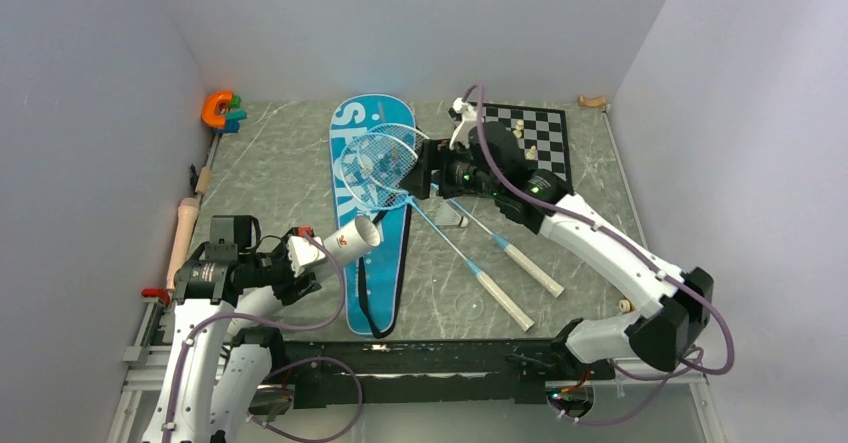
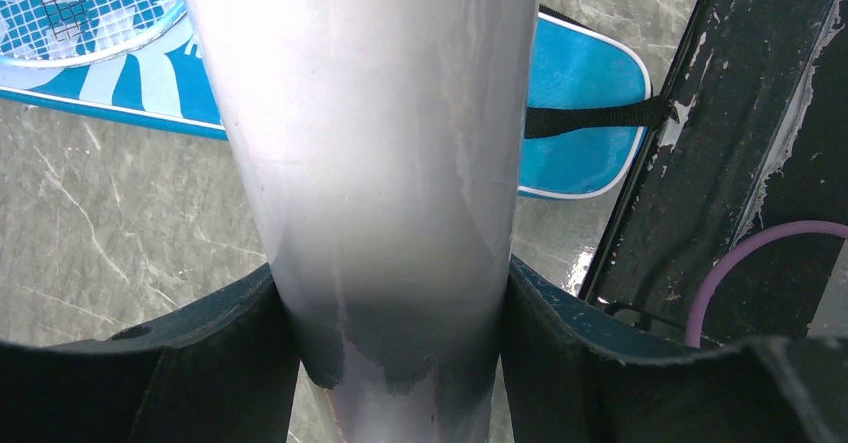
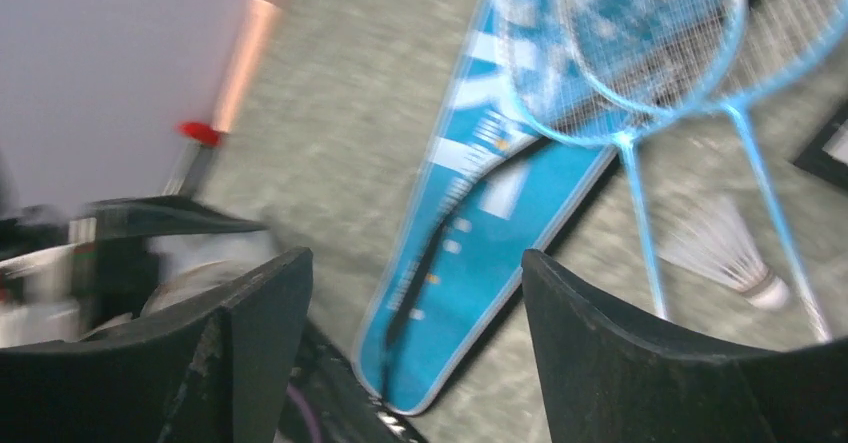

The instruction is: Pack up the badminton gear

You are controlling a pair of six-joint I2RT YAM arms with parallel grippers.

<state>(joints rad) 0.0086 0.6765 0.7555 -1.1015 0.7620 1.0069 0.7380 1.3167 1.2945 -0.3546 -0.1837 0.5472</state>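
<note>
Rackets (image 1: 376, 163), 2, heads on the SPORT bag (image 1: 380, 268); right fingers (image 3: 640, 363) gape empty beside it, left fingers (image 2: 180, 373) clamp a white tube (image 2: 380, 143).

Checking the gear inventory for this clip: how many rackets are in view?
2. Their heads overlap on the blue bag. The near racket has its handle closer to the arm bases; the far racket lies just right of it. None seems hidden.
</note>
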